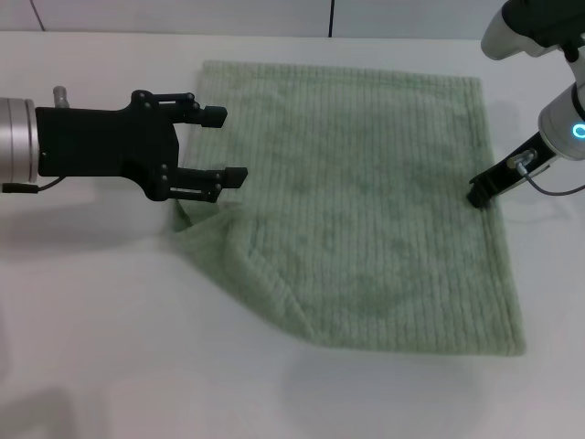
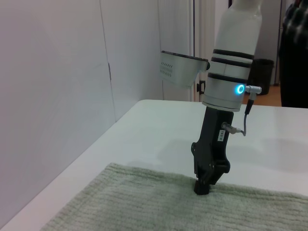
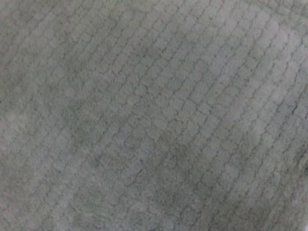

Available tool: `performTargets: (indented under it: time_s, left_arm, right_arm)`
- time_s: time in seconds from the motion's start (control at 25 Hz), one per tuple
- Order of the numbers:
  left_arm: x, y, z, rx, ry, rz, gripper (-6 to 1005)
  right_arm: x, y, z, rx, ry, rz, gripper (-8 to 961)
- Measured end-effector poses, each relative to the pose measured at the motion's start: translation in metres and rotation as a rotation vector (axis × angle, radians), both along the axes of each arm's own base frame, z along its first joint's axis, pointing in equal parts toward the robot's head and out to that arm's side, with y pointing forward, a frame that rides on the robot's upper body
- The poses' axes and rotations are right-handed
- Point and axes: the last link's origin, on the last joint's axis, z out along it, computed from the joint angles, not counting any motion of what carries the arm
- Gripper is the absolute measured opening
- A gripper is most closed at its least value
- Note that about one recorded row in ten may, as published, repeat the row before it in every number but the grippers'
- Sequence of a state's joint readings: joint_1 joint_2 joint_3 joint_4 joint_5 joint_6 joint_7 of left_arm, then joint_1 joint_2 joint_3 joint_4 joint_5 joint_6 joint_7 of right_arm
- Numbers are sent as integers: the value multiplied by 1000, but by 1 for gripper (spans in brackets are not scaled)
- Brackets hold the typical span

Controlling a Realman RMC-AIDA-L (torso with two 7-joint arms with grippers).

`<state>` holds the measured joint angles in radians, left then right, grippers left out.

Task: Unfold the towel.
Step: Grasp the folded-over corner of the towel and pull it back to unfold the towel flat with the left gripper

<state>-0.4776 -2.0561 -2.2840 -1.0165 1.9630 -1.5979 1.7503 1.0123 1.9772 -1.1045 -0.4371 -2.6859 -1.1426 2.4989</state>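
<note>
The left gripper [image 1: 224, 144] hangs at the towel's left edge with its jaws spread wide and nothing between them. The towel [image 1: 366, 201] lies nearly flat across the middle of the table [image 1: 91, 347]; only its near-left corner is folded over and rumpled, just below that gripper. At the towel's right edge the right gripper [image 1: 478, 197] points down with its tip on the cloth; it is pinched shut.

Towel [image 1: 366, 201]: pale sage green, fine parallel ribbed stripes. Left gripper [image 1: 224, 144]: black. Table [image 1: 91, 347]: white.
</note>
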Motion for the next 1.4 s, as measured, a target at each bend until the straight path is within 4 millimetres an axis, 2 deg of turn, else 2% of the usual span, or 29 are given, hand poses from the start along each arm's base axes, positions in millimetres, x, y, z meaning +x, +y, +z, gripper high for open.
performTargets:
  time_s: [1.08,1.4]
  left_arm:
    - [-6,4,-2,8,35,25,794]
    - [-5,7,-14,-43,88,26,793]
  right_arm:
    - [-16,8,9,15,-22,24,0]
    - [-16,7,7,12,-18,18,0]
